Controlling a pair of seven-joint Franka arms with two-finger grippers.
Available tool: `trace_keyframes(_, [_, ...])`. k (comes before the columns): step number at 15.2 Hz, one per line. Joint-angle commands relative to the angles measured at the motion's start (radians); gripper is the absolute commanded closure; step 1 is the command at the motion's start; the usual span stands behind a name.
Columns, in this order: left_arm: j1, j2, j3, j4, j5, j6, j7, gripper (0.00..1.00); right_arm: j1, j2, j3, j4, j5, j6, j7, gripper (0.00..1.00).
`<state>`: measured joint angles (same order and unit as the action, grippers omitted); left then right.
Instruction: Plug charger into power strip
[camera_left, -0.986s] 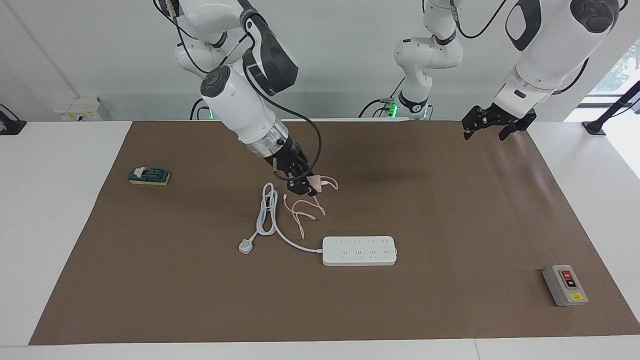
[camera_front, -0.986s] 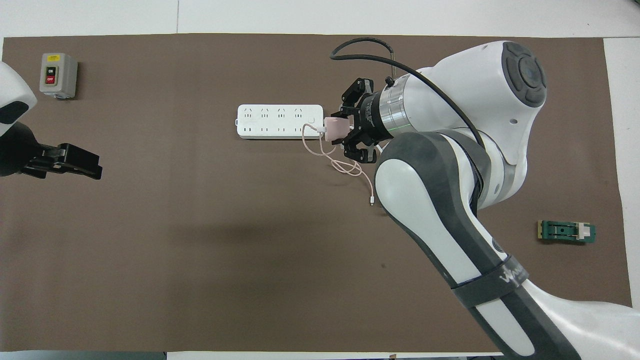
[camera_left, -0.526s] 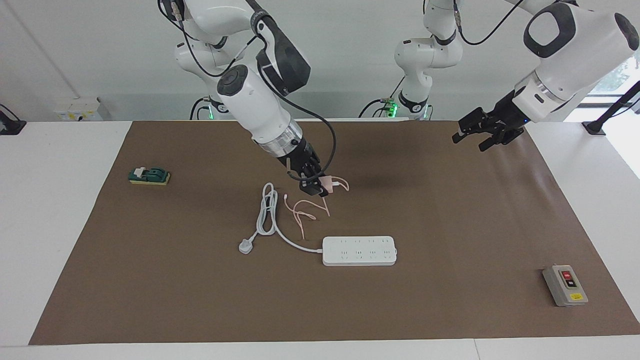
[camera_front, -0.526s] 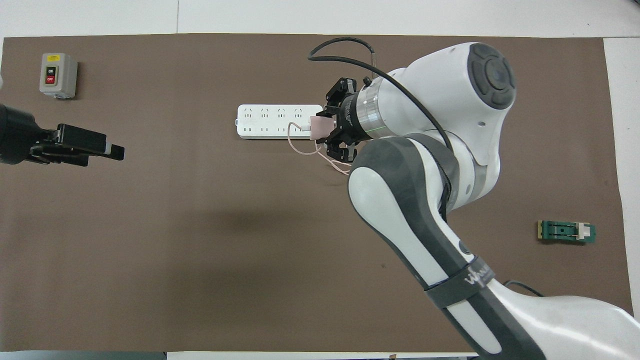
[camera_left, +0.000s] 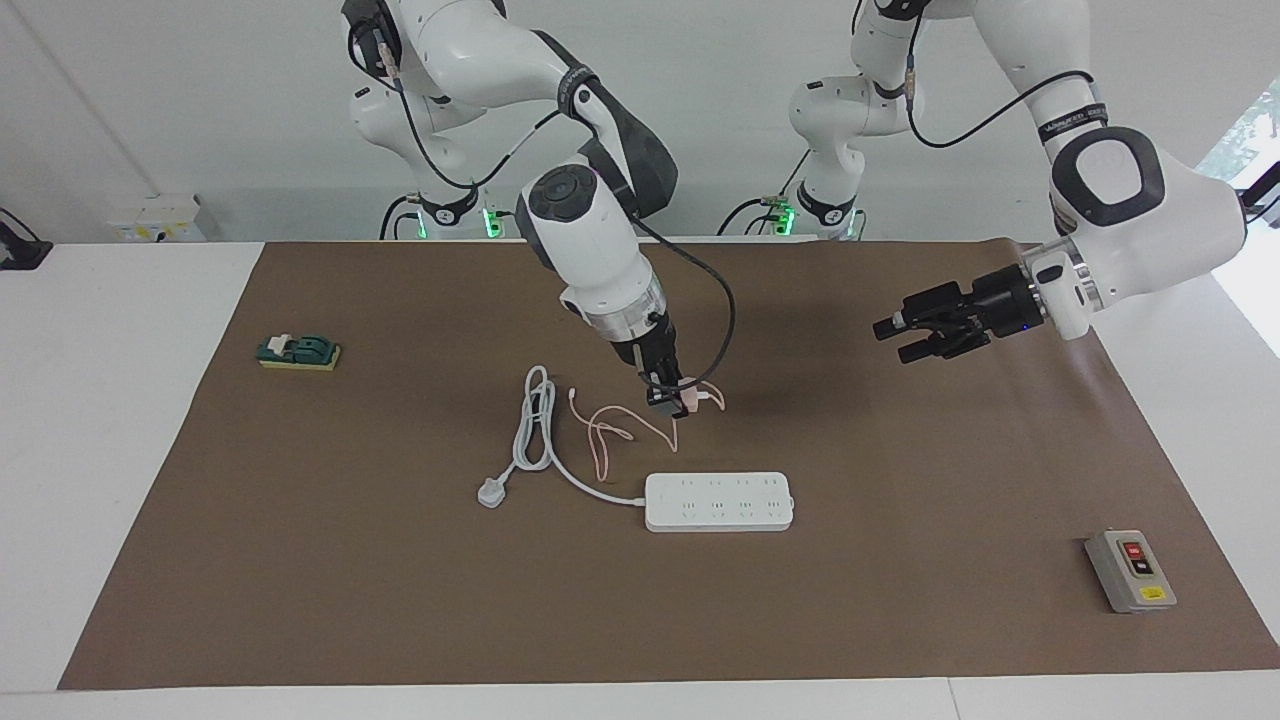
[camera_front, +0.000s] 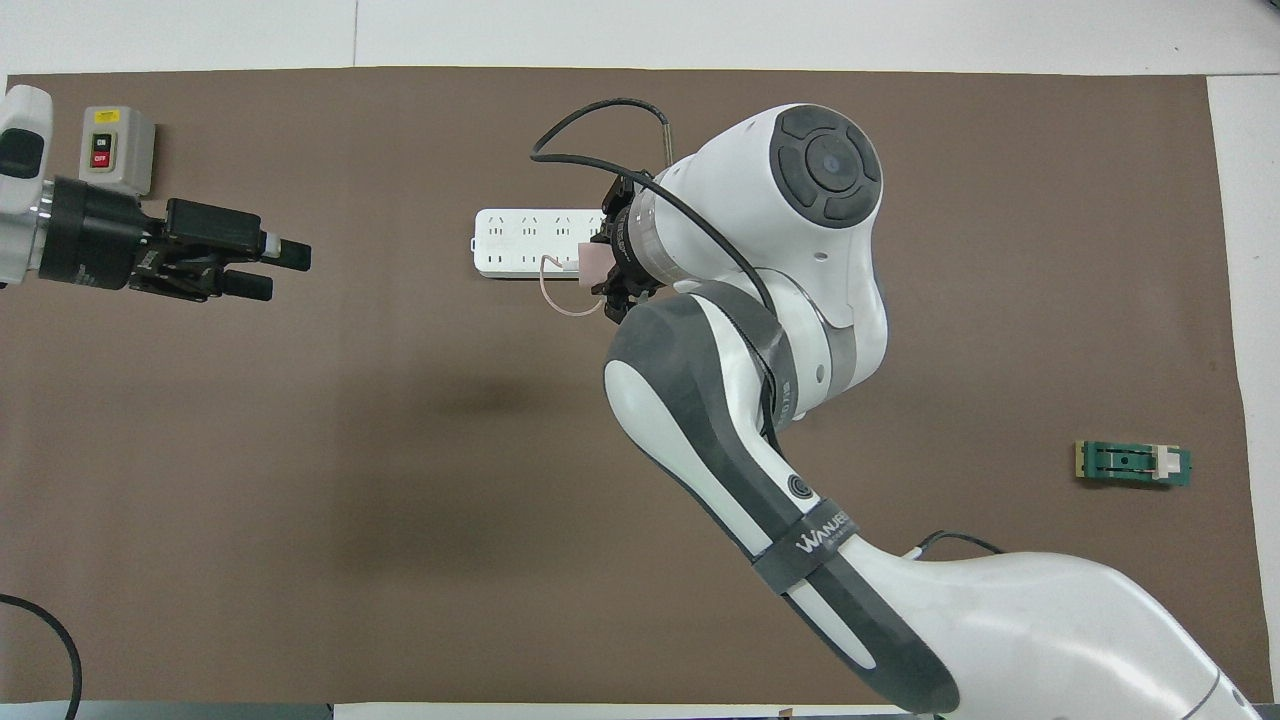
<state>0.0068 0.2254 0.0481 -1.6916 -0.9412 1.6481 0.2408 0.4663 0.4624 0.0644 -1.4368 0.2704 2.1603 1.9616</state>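
Note:
The pale-pink charger hangs in the air with my right gripper shut on it, close to the corded end of the power strip. From overhead the charger and right gripper overlap that end of the strip. Its thin pink cable trails down onto the mat. My left gripper hovers open and empty over the mat toward the left arm's end, also seen from overhead.
The strip's thick white cord loops toward the robots and ends in a white three-pin plug. A grey button box sits at the left arm's end. A small green block lies at the right arm's end.
My right gripper has carried the charger toward the left arm's end and closer to the strip, dragging the cable. My left arm has swung in over the mat toward the middle.

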Motion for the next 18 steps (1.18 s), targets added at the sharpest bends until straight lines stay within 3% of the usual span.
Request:
trace_keyframes(1, [0.013,0.084,-0.007,0.001,-0.138,-0.004,0.125,0.00,0.008,0.012,-0.008,0.033,-0.052,-0.028,0.068,1.00])
trace_keyframes(5, [0.010,0.176,-0.014,0.001,-0.330,0.001,0.202,0.00,0.025,0.010,-0.005,0.035,-0.095,-0.031,0.132,1.00])
trace_keyframes(9, [-0.031,0.212,-0.017,-0.043,-0.548,0.003,0.206,0.00,0.054,0.015,-0.003,0.053,-0.097,-0.031,0.183,1.00])
trace_keyframes(10, [-0.031,0.260,-0.025,-0.030,-0.588,-0.011,0.207,0.00,0.058,0.015,-0.003,0.055,-0.097,-0.030,0.189,1.00])
trace_keyframes(15, [-0.030,0.342,-0.066,-0.019,-0.698,-0.066,0.278,0.00,0.091,0.013,-0.003,0.068,-0.103,-0.025,0.232,1.00])
trace_keyframes(18, [-0.036,0.345,-0.073,-0.028,-0.708,-0.108,0.294,0.00,0.092,0.013,-0.002,0.072,-0.103,-0.019,0.263,1.00])
